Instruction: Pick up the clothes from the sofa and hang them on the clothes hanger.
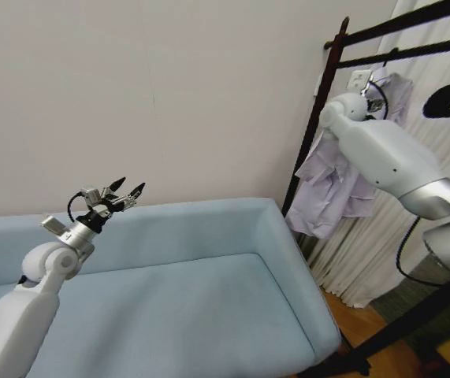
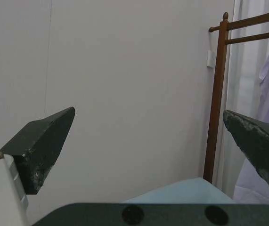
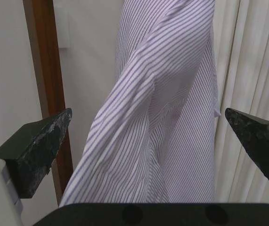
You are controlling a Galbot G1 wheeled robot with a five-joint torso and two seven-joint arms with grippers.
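striped shirt (image 1: 336,179) hangs on the wooden rack (image 1: 315,118) just off the right end of the blue sofa (image 1: 209,303) \- draped, lower part bunched. right gripper (image 3: 148,110) is up at the rack, jaws spread wide, shirt close in front of it, not gripped. left gripper (image 2: 148,113) released too \- raised above the sofa back, facing the wall (image 1: 169,94)

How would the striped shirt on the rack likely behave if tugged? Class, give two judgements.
The striped shirt probably flops rather than holds shape: it hangs in soft folds. It likely swings easily, being thin cloth dangling from the rack.
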